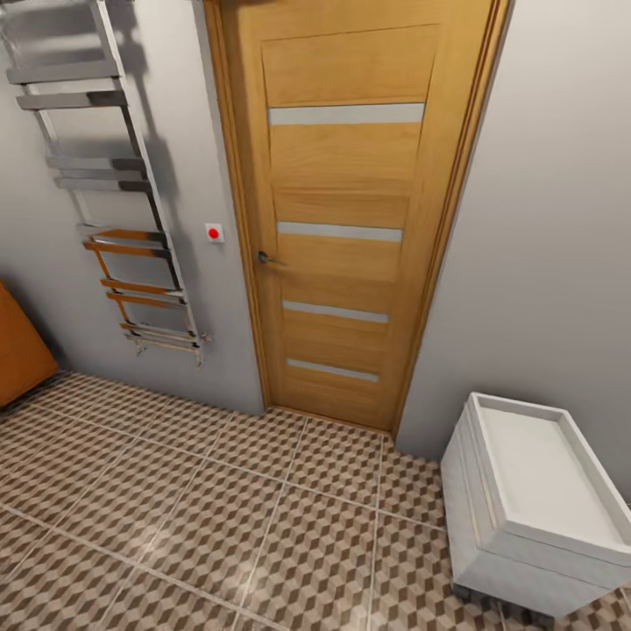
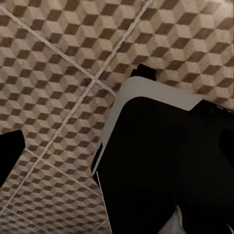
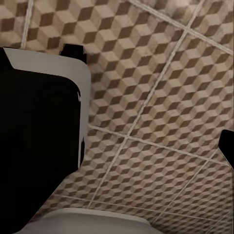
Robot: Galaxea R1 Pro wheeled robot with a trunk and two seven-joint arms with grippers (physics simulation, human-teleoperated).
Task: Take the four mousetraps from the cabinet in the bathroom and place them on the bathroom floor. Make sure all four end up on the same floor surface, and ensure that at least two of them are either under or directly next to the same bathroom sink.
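Cabinet [image 1: 19, 350] first, at the far left of the head view: just an orange-brown wooden corner poking in against the grey wall [image 1: 543, 219], standing on the bathroom floor [image 1: 219, 526], and the part in view has no mousetrap on it. Next along, a chrome ladder-style towel rail [image 1: 114, 202] climbs the wall, its lower rungs catching an orange tint. A small white switch plate with a red button [image 1: 215, 232] sits between the rail and the door frame. Centre stage is a tall wooden door [image 1: 346, 210], closed, with four pale horizontal strips across its panel and a dark lever handle [image 1: 265, 258] on its left edge. Over to the right, a white drawer unit on casters, its top a shallow rectangular tray, is set on the cube-pattern tiles close to the wall. Down at the left wrist view, tiles and pale grout lines run under the robot's white-and-black body [image 2: 161, 161], and one dark tip of the left gripper [image 2: 9, 156] sticks in at the edge; whether its fingers are spread or pressed together I cannot tell. Right wrist view, same story: tiles, the robot's body, a dark tip of the right gripper [image 3: 227, 146] at the frame edge, and its stance cannot be read either.
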